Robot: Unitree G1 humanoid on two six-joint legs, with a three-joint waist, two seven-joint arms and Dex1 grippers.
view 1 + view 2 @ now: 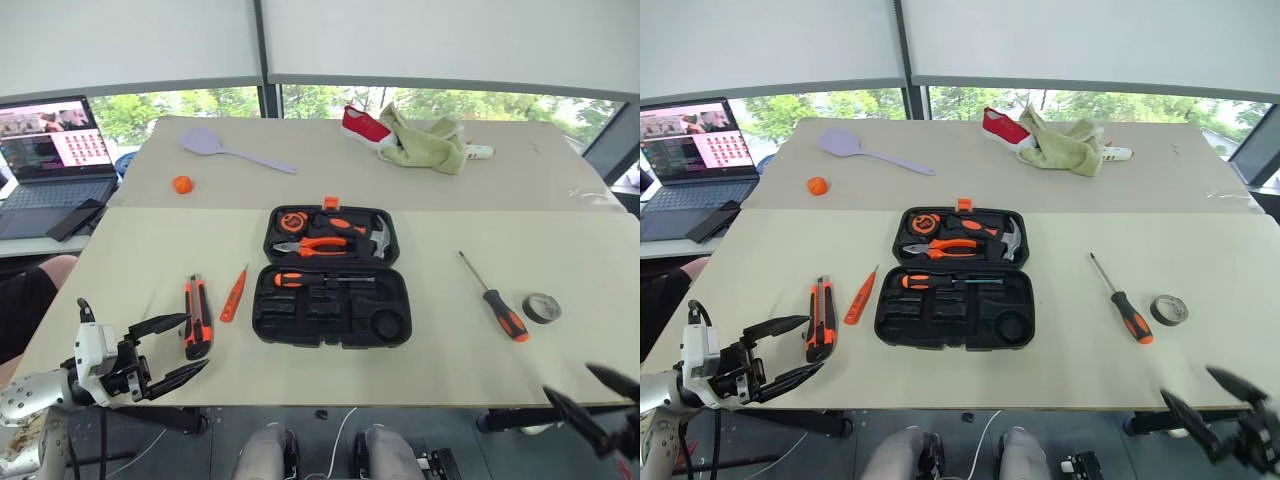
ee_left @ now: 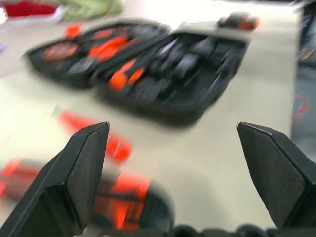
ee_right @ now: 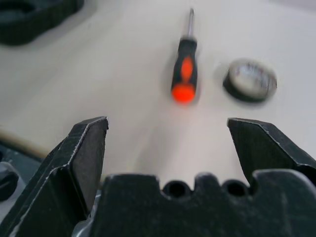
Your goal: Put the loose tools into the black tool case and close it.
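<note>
Both grippers hang at the near edge of the table (image 1: pixel 80 260), jaws spread wide and holding nothing. Just past the left gripper (image 1: pixel 172 348) lie the utility knife (image 1: pixel 197 316) and the small tester screwdriver (image 1: pixel 234 294). Between the two grippers sits the black tool case (image 1: pixel 331 276), open, with one screwdriver (image 1: pixel 322 280) inside. Ahead of the right gripper (image 1: pixel 592 388) lie another screwdriver (image 1: pixel 495 299) and the tape roll (image 1: pixel 542 307).

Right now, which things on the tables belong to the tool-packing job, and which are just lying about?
Job: black tool case, utility knife, tester screwdriver, screwdriver, tape roll.
Lying about: lilac spatula, orange ball, red shoe, green cloth, laptop.
</note>
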